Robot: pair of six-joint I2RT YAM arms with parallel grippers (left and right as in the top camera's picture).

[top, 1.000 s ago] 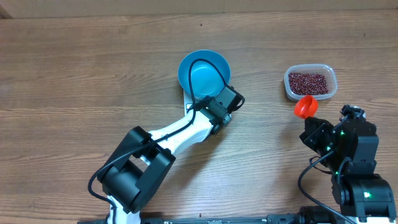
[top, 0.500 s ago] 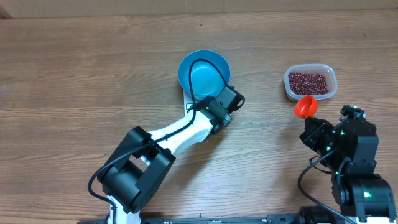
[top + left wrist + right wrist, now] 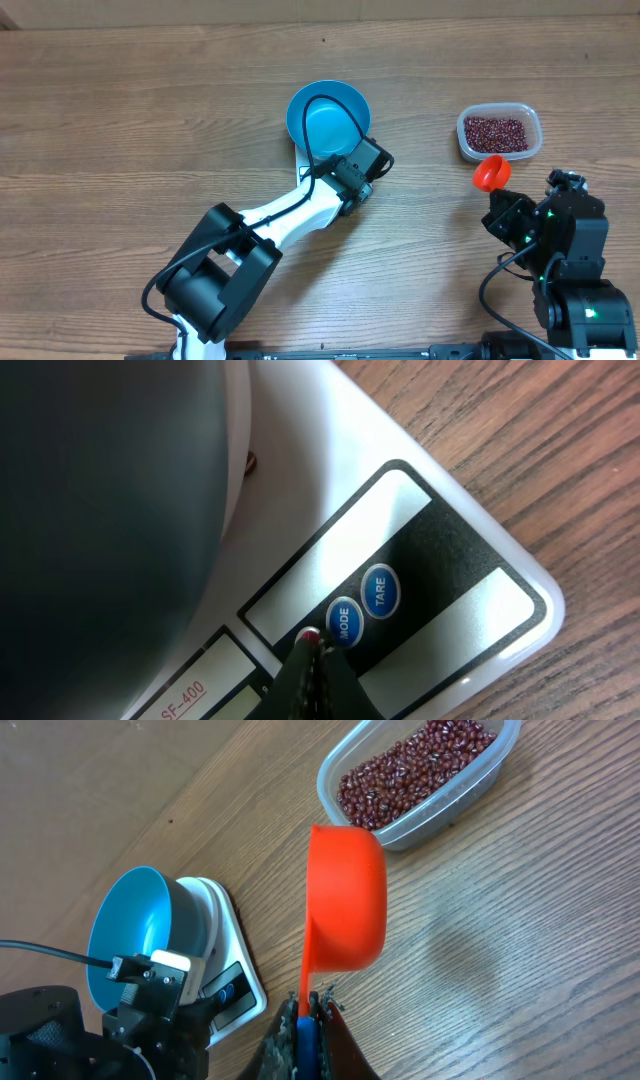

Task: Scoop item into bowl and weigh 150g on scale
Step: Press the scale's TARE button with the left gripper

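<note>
The light blue bowl (image 3: 327, 113) stands on the white scale (image 3: 470, 575); it shows as well in the right wrist view, bowl (image 3: 130, 925) on scale (image 3: 228, 955). My left gripper (image 3: 313, 641) is shut and empty, its tips pressed on the red button beside the blue MODE and TARE buttons. A clear tub (image 3: 499, 132) at the right holds the dark red beans (image 3: 415, 770). My right gripper (image 3: 309, 1003) is shut on the handle of the orange scoop (image 3: 346, 896), which hangs above the table just short of the tub. From the overhead view the scoop (image 3: 490, 172) looks empty.
The left arm (image 3: 260, 225) stretches diagonally from the front left to the scale, its black cable arching over the bowl. The right arm's base (image 3: 565, 260) sits at the front right. Bare wooden table (image 3: 120, 110) surrounds everything.
</note>
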